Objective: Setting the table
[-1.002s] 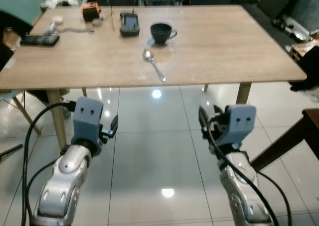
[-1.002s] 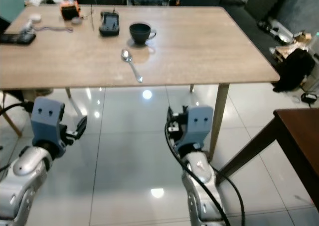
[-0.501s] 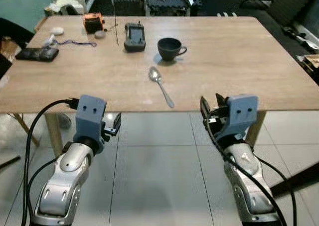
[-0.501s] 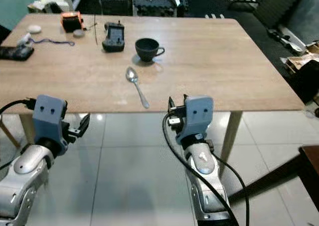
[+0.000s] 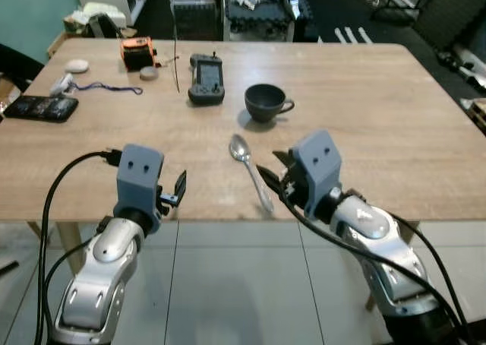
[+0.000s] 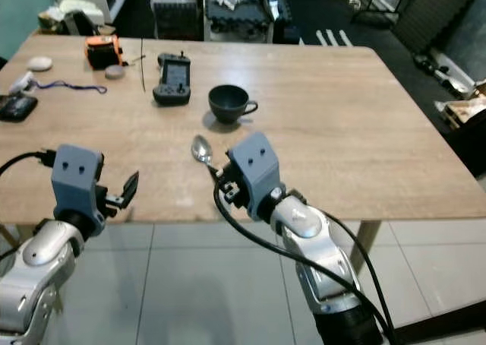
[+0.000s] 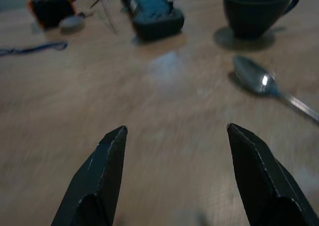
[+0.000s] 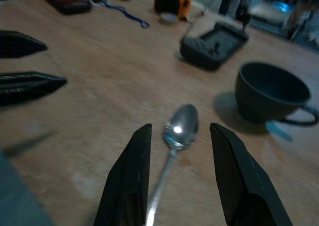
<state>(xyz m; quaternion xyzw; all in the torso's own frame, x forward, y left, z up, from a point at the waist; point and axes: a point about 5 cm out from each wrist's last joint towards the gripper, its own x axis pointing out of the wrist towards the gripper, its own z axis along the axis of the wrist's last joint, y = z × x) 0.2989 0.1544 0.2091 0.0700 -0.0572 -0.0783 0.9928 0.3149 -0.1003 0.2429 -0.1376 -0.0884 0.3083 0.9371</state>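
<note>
Two eye views took in a light wooden table [image 5: 395,125] with a dark cup [image 5: 265,102] near its middle and a silver spoon [image 5: 250,166] lying just in front of it, bowl toward the cup and handle toward the near edge. Behind them lay a dark handheld device [image 5: 206,78], an orange gadget [image 5: 137,52], a blue cord [image 5: 108,87] and a black phone [image 5: 39,108] toward the robot's left. The right gripper [image 5: 272,179] had its fingers low over the spoon's handle near the table edge; from the head, the gap between them was hard to judge. The left gripper [image 5: 180,187] hung at the near edge, well left of the spoon, one finger visible.

From the left wrist, both fingers [image 7: 102,181] stood wide apart over bare wood, grasping nothing. The spoon [image 7: 264,82] lay off to one side, apart from them, with the cup [image 7: 255,10] beyond it; the handheld device [image 7: 152,13] and orange gadget [image 7: 49,6] sat farther back. This picture was blurred.

From the right wrist, the spread fingers [image 8: 130,178] straddled the spoon [image 8: 174,139], its handle running between them and its bowl just past the tips; they were not closed on it. The cup [image 8: 271,92] stood just beyond. The left gripper's finger tips [image 8: 30,81] also showed at one edge.
</note>
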